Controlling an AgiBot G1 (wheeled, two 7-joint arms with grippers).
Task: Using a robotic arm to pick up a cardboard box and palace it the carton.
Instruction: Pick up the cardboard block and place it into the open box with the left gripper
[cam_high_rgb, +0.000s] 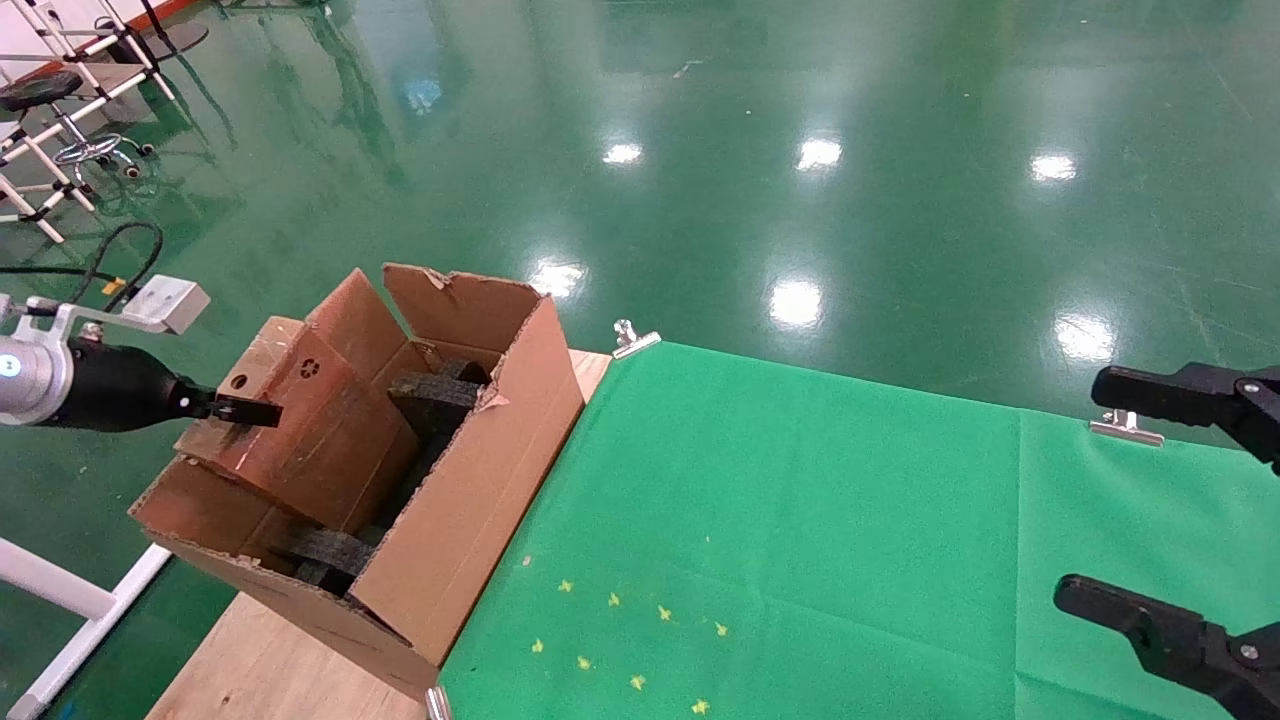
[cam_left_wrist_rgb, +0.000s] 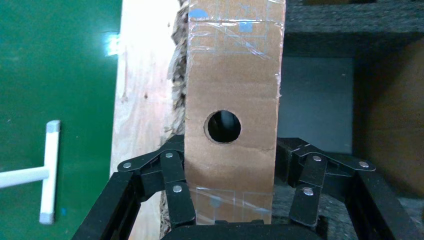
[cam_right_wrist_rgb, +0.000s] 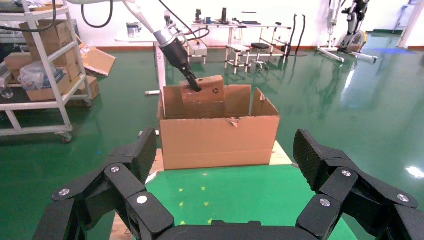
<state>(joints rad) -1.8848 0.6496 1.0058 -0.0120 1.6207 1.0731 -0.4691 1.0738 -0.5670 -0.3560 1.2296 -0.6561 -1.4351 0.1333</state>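
Head view, left to right: my left gripper (cam_high_rgb: 245, 411) is clamped on the edge of the cardboard box (cam_high_rgb: 300, 420), holding it tilted and half-lowered inside the carton (cam_high_rgb: 470, 480) so it can settle between the foam blocks (cam_high_rgb: 440, 395). Far right, my right gripper (cam_high_rgb: 1165, 500) waits with jaws wide apart above the green cloth (cam_high_rgb: 800, 520).

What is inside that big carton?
The carton holds black foam blocks and the small cardboard box, gripped by the left gripper. Its floor is hidden.
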